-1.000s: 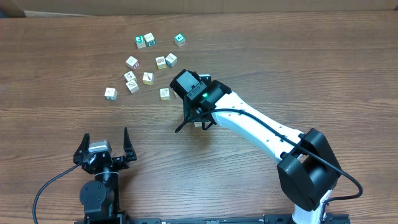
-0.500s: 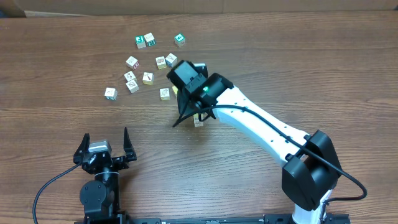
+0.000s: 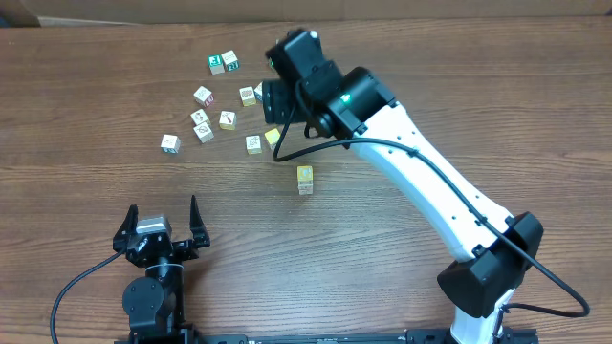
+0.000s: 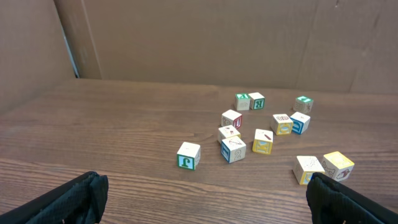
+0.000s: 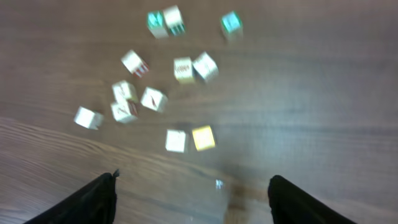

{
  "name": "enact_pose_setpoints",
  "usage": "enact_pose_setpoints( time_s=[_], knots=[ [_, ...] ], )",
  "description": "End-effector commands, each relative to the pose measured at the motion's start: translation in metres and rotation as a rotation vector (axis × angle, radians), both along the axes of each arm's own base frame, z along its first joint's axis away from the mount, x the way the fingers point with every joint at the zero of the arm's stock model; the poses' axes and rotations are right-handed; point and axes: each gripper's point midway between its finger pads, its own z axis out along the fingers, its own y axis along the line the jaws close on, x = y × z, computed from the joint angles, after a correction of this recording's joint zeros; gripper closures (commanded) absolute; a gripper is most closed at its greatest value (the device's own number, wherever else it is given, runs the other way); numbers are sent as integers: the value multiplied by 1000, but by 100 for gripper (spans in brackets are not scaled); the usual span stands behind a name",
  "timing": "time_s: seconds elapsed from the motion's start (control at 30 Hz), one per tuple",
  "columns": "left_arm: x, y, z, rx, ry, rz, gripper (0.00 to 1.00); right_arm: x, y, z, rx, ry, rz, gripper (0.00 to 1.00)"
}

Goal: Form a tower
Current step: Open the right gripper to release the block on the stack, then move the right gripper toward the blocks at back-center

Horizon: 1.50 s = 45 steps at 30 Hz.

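Right gripper (image 5: 196,200) was spread, empty, above loose cubes (image 3: 228,119). Tower (image 3: 304,179) stood free on tabletop (image 3: 497,86), below and in front of gripper. Likely fetch step: next needs descent onto yellow cube (image 3: 273,137), clear of neighbour (image 3: 253,144).

The tower (image 3: 304,179) is a thin stack of little wooden cubes, one on top of the other. From above, the top cube shows a yellow face with a tiny picture on it, too small to read. Just below it a pale side of the stack peeks out. You cannot count the cubes from up here. The tower stands straight up on the brown bench (image 3: 143,86), close to the middle, all by itself. The loose cubes (image 3: 253,143) lie farther back and to the left; the closest two, one pale and one yellow, are near it but not touching.
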Motion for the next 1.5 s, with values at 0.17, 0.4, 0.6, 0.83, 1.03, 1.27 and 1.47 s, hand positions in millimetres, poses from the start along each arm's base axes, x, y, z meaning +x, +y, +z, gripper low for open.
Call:
enact_pose_setpoints(
  time_s=[0.17, 0.4, 0.6, 0.83, 1.03, 1.27, 1.47],
  knots=[
    [0, -1, 1, 23, -5, -5, 0, 22, 8, 44, 76, -152, 42, 20],
    [0, -1, 1, 23, -5, -5, 1, 35, 18, 66, 143, -241, 39, 16],
    [0, -1, 1, 23, -5, -5, 1, 41, 18, 73, 162, -269, 33, 2],
    [0, -1, 1, 23, -5, -5, 0, 43, 16, 73, 163, -269, 27, 0],
    [0, -1, 1, 23, -5, -5, 0, 45, 17, 75, 172, -279, 26, 0],
    [0, -1, 1, 23, -5, -5, 0, 48, 18, 75, 240, -241, 82, 0],
    [0, -1, 1, 23, -5, -5, 0, 60, 15, 60, 238, -219, 118, 0]
  ],
)
